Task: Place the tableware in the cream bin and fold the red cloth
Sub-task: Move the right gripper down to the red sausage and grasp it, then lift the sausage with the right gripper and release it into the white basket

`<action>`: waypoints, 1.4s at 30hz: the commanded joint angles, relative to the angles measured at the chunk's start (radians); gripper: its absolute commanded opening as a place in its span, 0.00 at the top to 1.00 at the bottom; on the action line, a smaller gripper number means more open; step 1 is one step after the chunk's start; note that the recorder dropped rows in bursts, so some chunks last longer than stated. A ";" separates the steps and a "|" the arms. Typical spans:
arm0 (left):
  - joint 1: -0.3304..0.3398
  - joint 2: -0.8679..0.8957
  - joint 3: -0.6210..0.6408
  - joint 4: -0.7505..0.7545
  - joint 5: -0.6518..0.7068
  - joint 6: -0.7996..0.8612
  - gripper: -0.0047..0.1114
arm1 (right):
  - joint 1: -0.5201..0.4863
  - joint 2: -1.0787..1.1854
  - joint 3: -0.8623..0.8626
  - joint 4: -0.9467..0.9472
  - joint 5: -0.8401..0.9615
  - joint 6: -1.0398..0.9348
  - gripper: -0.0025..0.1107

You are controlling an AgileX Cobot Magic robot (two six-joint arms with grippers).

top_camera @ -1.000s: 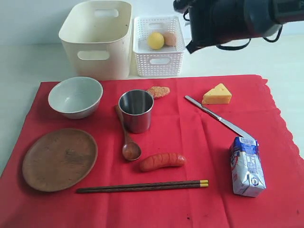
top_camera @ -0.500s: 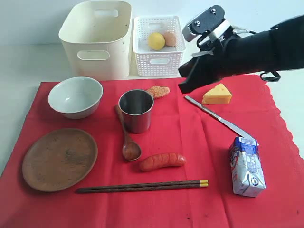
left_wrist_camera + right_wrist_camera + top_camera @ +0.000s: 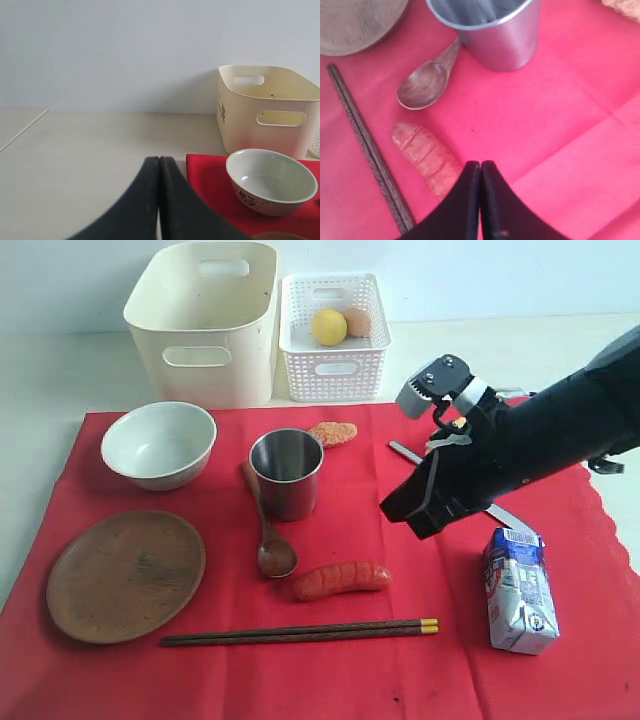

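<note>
Three camera views from my rig.
My exterior view looks steeply down across the whole red cloth (image 3: 400,670) toward the cream bin (image 3: 240,375). Left wrist view sits low and level, facing bin and bowl (image 3: 270,195). Right wrist view hangs close over the steel cup (image 3: 495,45) and spoon (image 3: 422,87), which the exterior shares.

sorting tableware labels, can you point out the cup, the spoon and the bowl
cup (image 3: 287,492), exterior view, on its front outer wall
spoon (image 3: 277,558), exterior view, on the scoop end, not the handle
bowl (image 3: 158,443), exterior view, on the pale inside bottom
</note>
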 commanded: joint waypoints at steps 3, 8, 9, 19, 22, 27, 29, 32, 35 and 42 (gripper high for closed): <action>0.003 -0.003 0.000 -0.005 -0.004 0.000 0.96 | 0.033 -0.006 0.026 0.095 0.013 -0.088 0.76; 0.003 -0.003 0.000 -0.005 -0.004 0.000 0.96 | 0.113 -0.004 0.026 0.031 -0.026 -0.134 0.48; 0.003 -0.003 0.000 -0.005 -0.004 0.000 0.96 | 0.131 -0.004 0.026 0.017 -0.033 -0.148 0.45; 0.003 -0.003 0.000 -0.005 -0.004 0.000 0.96 | 0.270 0.026 0.026 -0.116 -0.199 -0.160 0.42; 0.003 -0.003 0.000 -0.005 -0.004 0.000 0.96 | 0.282 0.062 0.026 -0.126 -0.248 -0.160 0.42; 0.003 -0.003 0.000 -0.005 -0.004 0.000 0.96 | 0.283 0.099 0.026 -0.140 -0.303 -0.162 0.45; 0.003 -0.003 0.000 -0.005 -0.004 0.000 0.96 | 0.283 0.099 0.026 -0.143 -0.299 -0.162 0.52; 0.003 -0.003 0.000 -0.005 -0.004 0.000 0.96 | 0.283 0.095 0.026 -0.143 -0.299 -0.162 0.67; 0.003 -0.003 0.000 -0.005 -0.004 0.000 0.96 | 0.283 0.094 0.026 -0.143 -0.299 -0.162 0.82; 0.003 -0.003 0.000 -0.005 -0.004 0.000 0.96 | 0.283 0.094 0.026 -0.176 -0.297 -0.162 0.98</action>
